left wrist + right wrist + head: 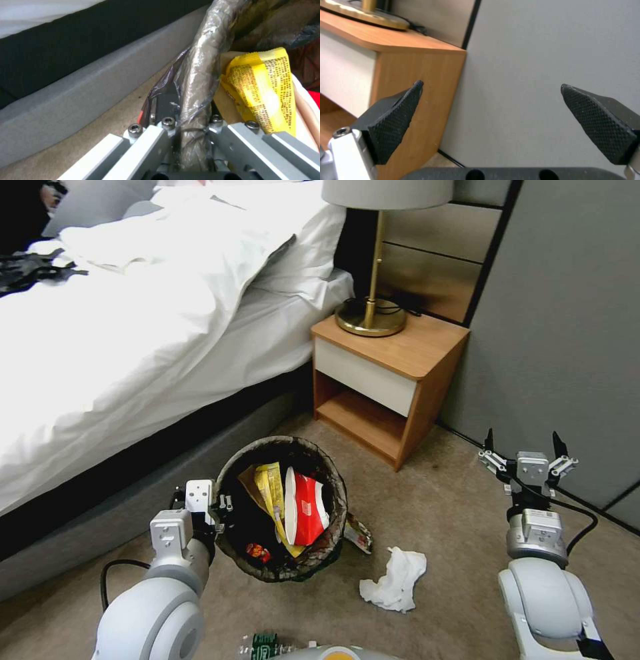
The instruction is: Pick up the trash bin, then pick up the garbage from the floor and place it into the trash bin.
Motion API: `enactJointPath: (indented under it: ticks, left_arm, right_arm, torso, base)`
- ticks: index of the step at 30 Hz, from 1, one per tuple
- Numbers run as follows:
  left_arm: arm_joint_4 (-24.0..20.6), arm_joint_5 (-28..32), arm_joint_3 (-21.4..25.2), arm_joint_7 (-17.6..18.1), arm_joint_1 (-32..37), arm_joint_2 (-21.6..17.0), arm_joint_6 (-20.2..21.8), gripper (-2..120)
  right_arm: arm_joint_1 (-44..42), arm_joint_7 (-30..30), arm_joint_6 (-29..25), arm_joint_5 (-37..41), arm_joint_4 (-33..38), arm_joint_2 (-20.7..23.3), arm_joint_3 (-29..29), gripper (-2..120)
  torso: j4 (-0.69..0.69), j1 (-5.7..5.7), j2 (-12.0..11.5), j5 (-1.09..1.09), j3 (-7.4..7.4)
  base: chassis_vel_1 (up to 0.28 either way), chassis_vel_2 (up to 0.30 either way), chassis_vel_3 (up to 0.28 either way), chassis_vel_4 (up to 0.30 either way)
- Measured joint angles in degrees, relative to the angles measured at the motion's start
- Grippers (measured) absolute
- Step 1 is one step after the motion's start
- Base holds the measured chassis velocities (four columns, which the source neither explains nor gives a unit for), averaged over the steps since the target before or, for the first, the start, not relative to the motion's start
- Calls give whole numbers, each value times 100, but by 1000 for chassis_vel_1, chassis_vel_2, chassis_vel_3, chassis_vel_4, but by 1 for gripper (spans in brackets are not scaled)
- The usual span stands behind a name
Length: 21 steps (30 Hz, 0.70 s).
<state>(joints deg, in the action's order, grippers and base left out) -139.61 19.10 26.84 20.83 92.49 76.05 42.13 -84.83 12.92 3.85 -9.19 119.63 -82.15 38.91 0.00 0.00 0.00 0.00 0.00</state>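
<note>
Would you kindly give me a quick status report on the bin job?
Left gripper shut on bin rim. Right gripper open, empty, near wall. White paper and wrapper on floor. Nothing blocking.

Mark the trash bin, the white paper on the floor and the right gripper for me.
trash bin [333, 493]: head view, bag-covered rim on its right side.
white paper [397, 579]: head view, middle of the crumpled wad.
right gripper [524, 441]: head view, midway between its spread fingertips.
</note>
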Motion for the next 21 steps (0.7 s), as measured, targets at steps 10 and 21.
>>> enactJointPath:
  ticks: [10,21]
  left_arm:
    - [19,-167,-1,-88,18,4,0,0]
    - [41,-280,3,-83,26,-13,0,0]
  right_arm:
    - [-100,-141,127,342,75,58,-94,100]
    - [-228,-1878,1370,2170,247,679,-195,100]
  torso:
    - [0,0,0,1,0]
    - [-2,0,0,0,0]
  base:
    - [5,3,4,4]
    - [0,0,0,0]
